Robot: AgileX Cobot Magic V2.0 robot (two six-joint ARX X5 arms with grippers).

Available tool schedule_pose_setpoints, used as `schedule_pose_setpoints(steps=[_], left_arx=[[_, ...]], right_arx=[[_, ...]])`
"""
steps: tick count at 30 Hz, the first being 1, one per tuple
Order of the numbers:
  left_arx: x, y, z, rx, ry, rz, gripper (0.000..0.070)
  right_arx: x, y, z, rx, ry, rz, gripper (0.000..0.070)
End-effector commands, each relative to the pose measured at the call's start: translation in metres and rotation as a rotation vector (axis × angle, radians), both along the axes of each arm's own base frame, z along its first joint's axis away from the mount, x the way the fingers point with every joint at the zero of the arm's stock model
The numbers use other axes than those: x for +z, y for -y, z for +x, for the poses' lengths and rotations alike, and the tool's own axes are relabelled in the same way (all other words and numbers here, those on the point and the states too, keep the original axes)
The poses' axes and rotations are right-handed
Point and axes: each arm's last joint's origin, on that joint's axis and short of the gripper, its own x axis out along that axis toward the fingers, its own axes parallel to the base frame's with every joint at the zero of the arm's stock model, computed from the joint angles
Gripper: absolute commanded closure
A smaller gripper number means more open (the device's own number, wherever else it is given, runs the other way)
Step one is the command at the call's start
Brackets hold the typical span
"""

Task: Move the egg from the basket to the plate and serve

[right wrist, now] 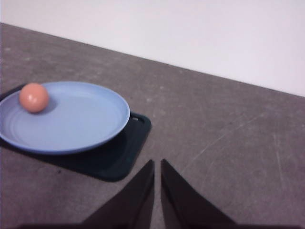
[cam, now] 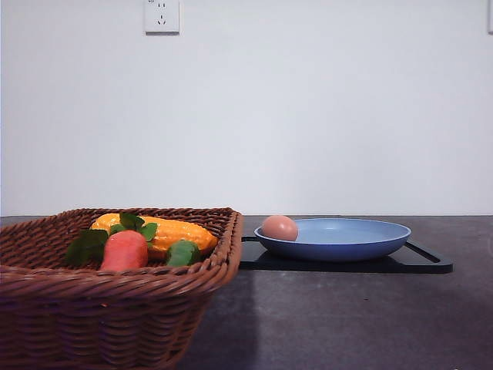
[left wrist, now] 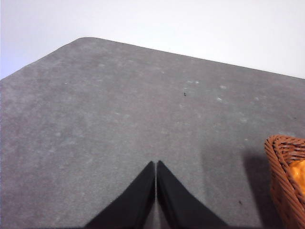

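Observation:
The pinkish-tan egg [cam: 280, 227] lies inside the light-blue plate [cam: 362, 235], near its left rim. In the right wrist view the egg [right wrist: 34, 97] rests on the plate [right wrist: 86, 119], well away from my right gripper [right wrist: 157, 164], which is shut and empty over bare table. The wicker basket [cam: 115, 308] stands at the front left; its rim [left wrist: 283, 167] shows in the left wrist view. My left gripper [left wrist: 156, 166] is shut and empty above the dark table, to the side of the basket.
A carrot [cam: 125, 250] and a yellow corn cob [cam: 173, 231] with green leaves lie in the basket. The plate sits on a flat black tray [cam: 416, 264] [right wrist: 119, 157]. The dark grey tabletop [cam: 347, 324] runs back to a white wall with a socket [cam: 162, 15].

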Motion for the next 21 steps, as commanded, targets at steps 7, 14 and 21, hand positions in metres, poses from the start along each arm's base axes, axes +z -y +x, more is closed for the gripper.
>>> schedule_pose_setpoints(steps=[7, 14, 21], left_arx=[[-0.009, 0.0, 0.001, -0.003, -0.026, -0.004, 0.07], [-0.009, 0.0, 0.001, -0.003, -0.026, -0.003, 0.07], [-0.009, 0.0, 0.001, -0.003, -0.026, -0.003, 0.07]], right_arx=[[-0.024, 0.0, 0.001, 0.0, -0.018, 0.025, 0.07], [-0.028, -0.001, 0.001, 0.02, -0.045, 0.031, 0.07], [-0.027, 0.0, 0.001, 0.009, -0.034, 0.054, 0.07]])
